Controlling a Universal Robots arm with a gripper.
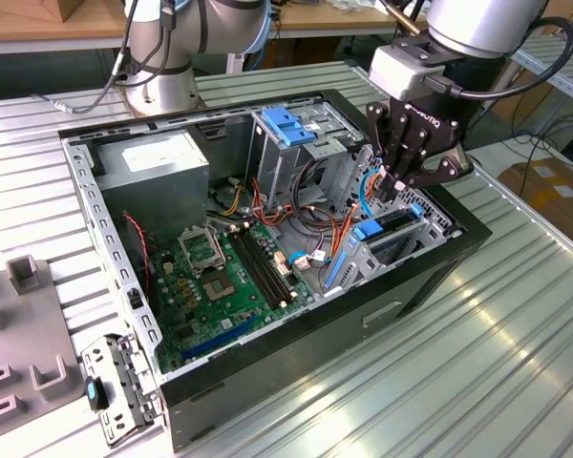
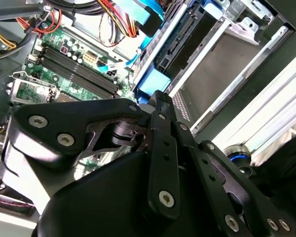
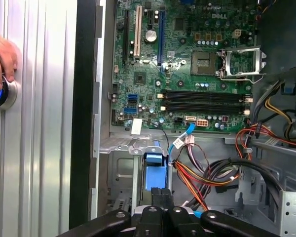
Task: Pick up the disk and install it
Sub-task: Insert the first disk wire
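Here the end effector — pinched closed — hangs over the seated disk.

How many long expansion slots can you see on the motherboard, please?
3, side by side on the motherboard in the first wrist view: a black slot, a white slot and a blue slot. The case wall may hide another.

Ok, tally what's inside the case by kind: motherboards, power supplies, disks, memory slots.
motherboard: 1
power supply: 1
disk: 1
memory slots: 4
Total: 7
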